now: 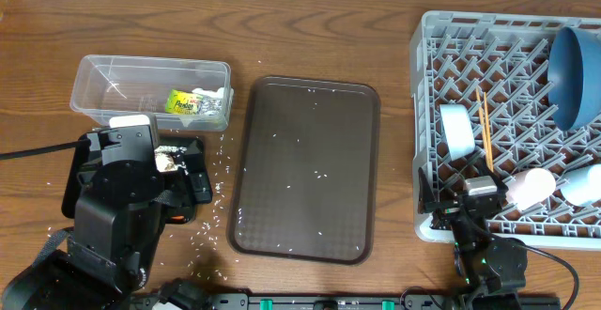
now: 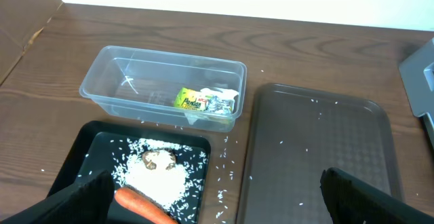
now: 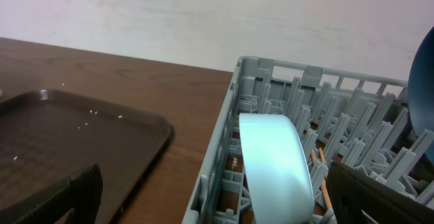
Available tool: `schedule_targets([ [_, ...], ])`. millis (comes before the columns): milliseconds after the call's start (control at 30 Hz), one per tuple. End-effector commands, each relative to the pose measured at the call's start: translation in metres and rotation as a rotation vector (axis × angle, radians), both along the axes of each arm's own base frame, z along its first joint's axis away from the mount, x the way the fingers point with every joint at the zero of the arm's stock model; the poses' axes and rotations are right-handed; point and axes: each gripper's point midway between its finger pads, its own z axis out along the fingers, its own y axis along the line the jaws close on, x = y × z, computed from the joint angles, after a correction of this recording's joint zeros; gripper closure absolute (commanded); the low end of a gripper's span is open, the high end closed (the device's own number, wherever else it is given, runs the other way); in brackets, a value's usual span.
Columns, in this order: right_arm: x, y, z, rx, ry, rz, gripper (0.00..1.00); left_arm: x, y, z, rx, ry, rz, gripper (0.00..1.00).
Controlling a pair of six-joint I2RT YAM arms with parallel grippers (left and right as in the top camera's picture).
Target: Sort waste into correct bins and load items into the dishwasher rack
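Near the left edge of the counter, the left gripper [image 2: 217, 210] hangs with fingers spread wide and empty over the black tray [image 2: 88, 149]. The carrot [image 2: 139, 207] and the brown food scrap [image 2: 157, 159] lie there among rice grains [image 2: 159, 180]. Just behind, the clear tub [image 2: 163, 54] contains the wrapper [image 2: 203, 102]. At the right edge, the right gripper [image 3: 220, 203], also spread wide and empty, faces the light-blue cup [image 3: 274, 163] inside the dishwasher rack [image 1: 423, 66], beside the chopsticks [image 1: 485, 127] and the blue dish [image 1: 575, 75].
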Motion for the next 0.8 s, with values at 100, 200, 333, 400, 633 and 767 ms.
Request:
schedule_targets([
  [100, 0.0, -0.002, -0.001, 0.012, 0.002, -0.008, 0.01, 0.0, 0.003, 0.004, 0.0, -0.01, 0.017, 0.02],
  [200, 0.0, -0.002, -0.001, 0.012, 0.002, -0.008, 0.01, 0.0, 0.003, 0.004, -0.001, -0.011, 0.017, 0.02],
  [333, 0.0, -0.002, -0.001, 0.012, 0.002, -0.008, 0.01, 0.0, 0.003, 0.004, -0.001, -0.011, 0.017, 0.02],
  [400, 0.0, -0.002, -0.001, 0.012, 0.002, -0.008, 0.01, 0.0, 0.003, 0.004, -0.001, -0.011, 0.017, 0.02],
  [633, 0.0, -0.002, -0.001, 0.012, 0.002, -0.008, 0.01, -0.002, 0.009, 0.004, 0.027, -0.012, 0.029, 0.02],
  [767, 0.0, -0.002, -0.001, 0.012, 0.003, -0.008, 0.01, 0.006, 0.014, 0.013, -0.057, -0.085, 0.064, 0.02],
])
